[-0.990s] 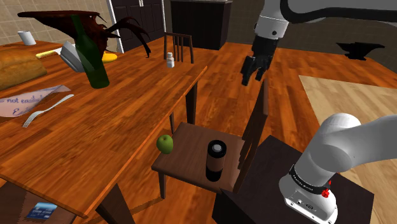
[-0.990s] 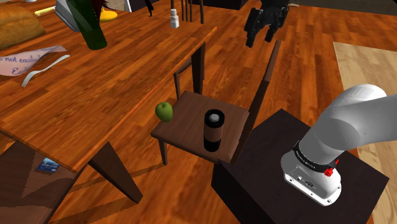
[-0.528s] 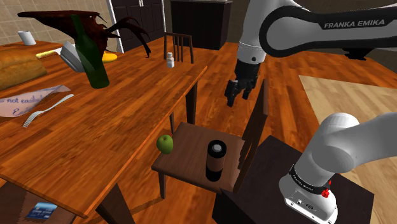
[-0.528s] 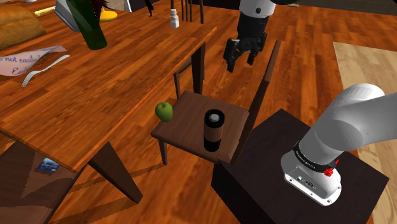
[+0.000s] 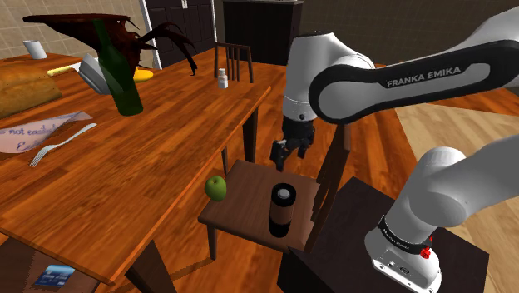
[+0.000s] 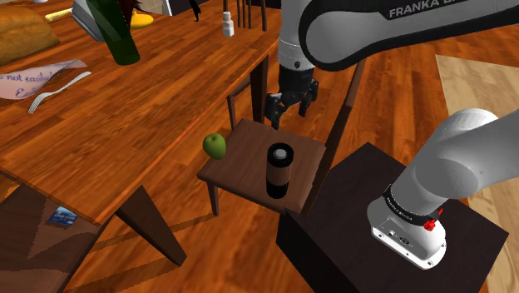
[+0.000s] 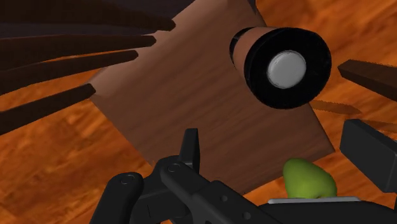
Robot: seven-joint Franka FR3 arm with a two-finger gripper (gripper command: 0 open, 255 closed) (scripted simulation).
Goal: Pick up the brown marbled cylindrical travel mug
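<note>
The mug (image 5: 282, 212) is a slim upright cylinder with a brown body, a darker band near the top and a black lid whose middle holds a pale grey disc. Any marbling on the brown is too faint to make out. It stands on the seat of a dark wooden chair (image 5: 245, 196), toward the seat's four o'clock side in the shoulder view, touching nothing else. In the wrist view the mug (image 7: 280, 63) is seen almost end-on, lid toward the camera, out ahead of the fingers. The gripper (image 5: 289, 152) hangs in the air at twelve o'clock of the mug and apart from it. Its two black fingers (image 7: 191, 147) stand spread with nothing between them, so it is released. A green apple (image 5: 216, 187) lies at the seat's edge, at ten o'clock of the mug. On the arm (image 5: 420, 77), white capitals on a dark section read "FRANKA EMIKA"; in the second exterior view only "FRANKA" and the start of the next word fit inside the top edge. On the table (image 5: 125, 175), at ten o'clock of the chair, a sheet of paper (image 5: 29, 133) bears handwriting too small to read with certainty. A fork (image 5: 58, 143) lies just beside the paper, and a green bottle (image 5: 116, 75) stands further off at eleven o'clock.
</note>
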